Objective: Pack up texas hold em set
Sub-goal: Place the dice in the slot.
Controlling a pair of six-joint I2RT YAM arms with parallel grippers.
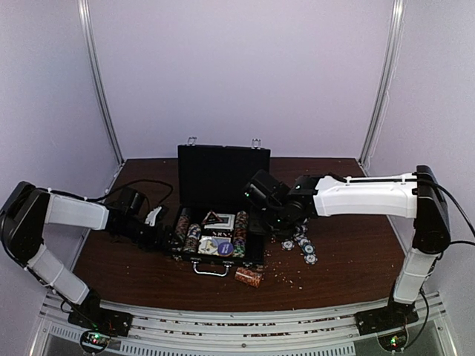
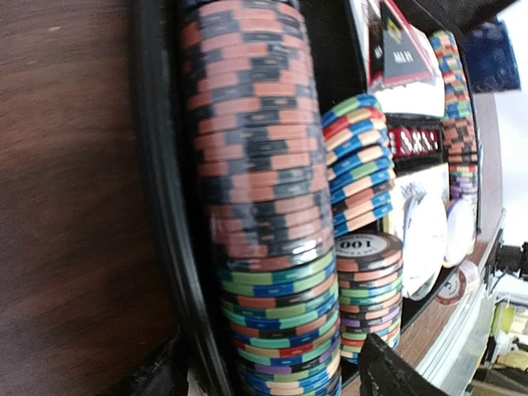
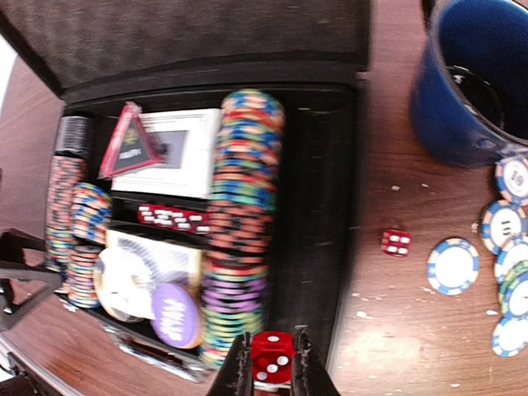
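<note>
Pinched between the fingertips of the right gripper (image 3: 268,367), a red die (image 3: 272,353) is held at the near end of the long row of striped chips (image 3: 243,223) packed in the open black briefcase (image 3: 322,206). The left gripper (image 2: 276,375) is spread wide at the case's left wall, its fingers (image 2: 396,371) straddling stacked chip rows. Loose chips (image 3: 452,266) and a second die (image 3: 396,242) are scattered on the table (image 3: 388,313) beside a blue cup (image 3: 462,91).
</note>
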